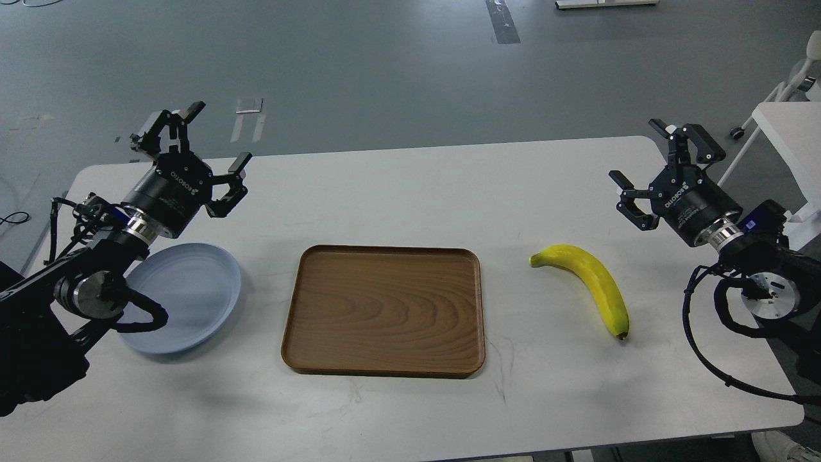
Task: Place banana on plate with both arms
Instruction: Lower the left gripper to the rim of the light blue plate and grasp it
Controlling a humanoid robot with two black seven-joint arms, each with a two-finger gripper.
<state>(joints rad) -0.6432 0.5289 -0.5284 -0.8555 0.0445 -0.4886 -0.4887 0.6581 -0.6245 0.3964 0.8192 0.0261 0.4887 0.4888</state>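
Plate [192,289] near edge (left side) behind left arm [83,289]

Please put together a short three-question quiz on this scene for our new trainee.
1. True or false: the banana already lies on the plate.
2. What lies between the plate and the banana? A) a bowl B) a wooden tray C) a cup
3. Which gripper is nearer the banana, and is it holding anything?

Key:
1. False. The banana rests on the table, to the right of the tray; the plate is at the far left, with nothing on it.
2. B.
3. The right gripper. Its fingers are spread and hold nothing, like those of the left gripper.
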